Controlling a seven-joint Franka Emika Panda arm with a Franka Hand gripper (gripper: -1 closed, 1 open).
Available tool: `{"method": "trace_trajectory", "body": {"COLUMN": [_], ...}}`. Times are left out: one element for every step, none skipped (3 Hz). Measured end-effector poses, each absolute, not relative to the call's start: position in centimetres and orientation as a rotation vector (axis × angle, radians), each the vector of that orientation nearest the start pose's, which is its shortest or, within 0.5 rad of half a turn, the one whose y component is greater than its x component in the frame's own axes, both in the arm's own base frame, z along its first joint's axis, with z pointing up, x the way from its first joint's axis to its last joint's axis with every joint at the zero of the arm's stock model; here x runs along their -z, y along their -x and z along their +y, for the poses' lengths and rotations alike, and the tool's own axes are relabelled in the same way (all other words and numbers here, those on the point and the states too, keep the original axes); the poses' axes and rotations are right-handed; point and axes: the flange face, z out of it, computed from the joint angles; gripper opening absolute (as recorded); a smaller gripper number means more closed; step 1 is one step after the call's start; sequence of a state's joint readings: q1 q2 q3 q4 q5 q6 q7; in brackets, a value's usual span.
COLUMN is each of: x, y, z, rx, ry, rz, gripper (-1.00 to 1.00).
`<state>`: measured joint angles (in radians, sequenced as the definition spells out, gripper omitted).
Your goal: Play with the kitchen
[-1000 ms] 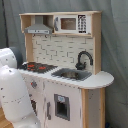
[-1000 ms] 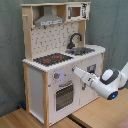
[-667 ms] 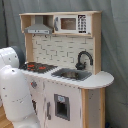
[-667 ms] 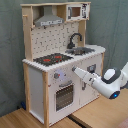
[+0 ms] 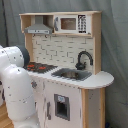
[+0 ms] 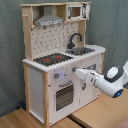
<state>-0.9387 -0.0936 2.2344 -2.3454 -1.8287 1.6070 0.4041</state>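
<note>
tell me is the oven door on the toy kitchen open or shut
Shut: in the second exterior view the oven door sits flush with the kitchen front, no gap showing.

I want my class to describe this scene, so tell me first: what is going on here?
A white robot arm is reaching toward the front of a toy kitchen of pale wood and white panels. In the second exterior view its gripper sits close to the front panel just below the counter, above the oven door. It holds nothing that shows. The hob, sink and black faucet look untouched.
</note>
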Motion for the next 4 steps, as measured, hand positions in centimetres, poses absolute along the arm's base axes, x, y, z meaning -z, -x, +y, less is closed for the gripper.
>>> {"method": "trace_trajectory", "body": {"x": [-37.9, -38.6, -39.1, -38.1], "y": [-22.9, -22.8, -22.8, -22.5], "z": [46.0, 46.3, 46.3, 45.1], "rx": [-0.843, -0.789, -0.726, -0.639], "ry": [-0.693, -0.595, -0.522, -0.453], "rz": [1.21, 1.236, 1.262, 1.309], "gripper": [1.0, 1.0, 1.0, 1.0]}}
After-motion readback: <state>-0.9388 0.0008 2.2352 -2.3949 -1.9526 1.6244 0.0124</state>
